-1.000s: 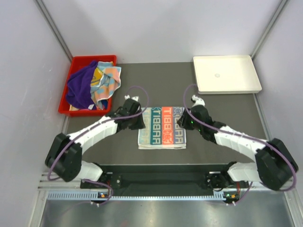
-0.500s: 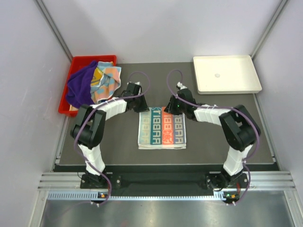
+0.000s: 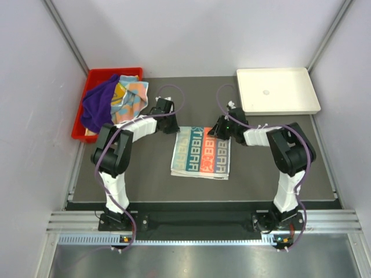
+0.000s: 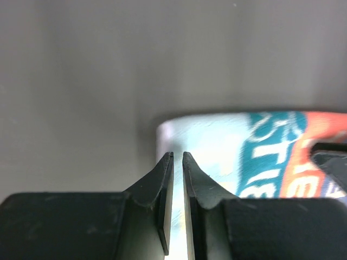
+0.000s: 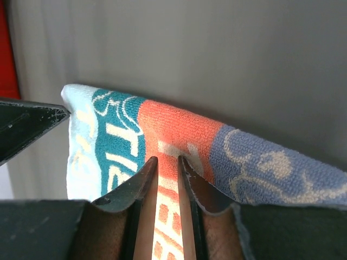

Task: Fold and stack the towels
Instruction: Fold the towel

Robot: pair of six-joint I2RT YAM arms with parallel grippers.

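The teal, orange and white lettered towel lies folded on the dark mat between the arms. It also shows in the left wrist view and in the right wrist view. My left gripper is at its far left corner, jaws nearly together with pale cloth between them. My right gripper is at its far edge on the orange band, jaws slightly apart on the cloth. A deep purple towel and a multicoloured towel lie heaped in the red bin.
The red plastic bin stands at the far left corner of the mat. A white shallow tray stands at the far right. Grey walls close in both sides and the back.
Both grippers moved from the towel's sides to its far edge. The right gripper then slid right along that edge. The towel now lies slightly skewed.
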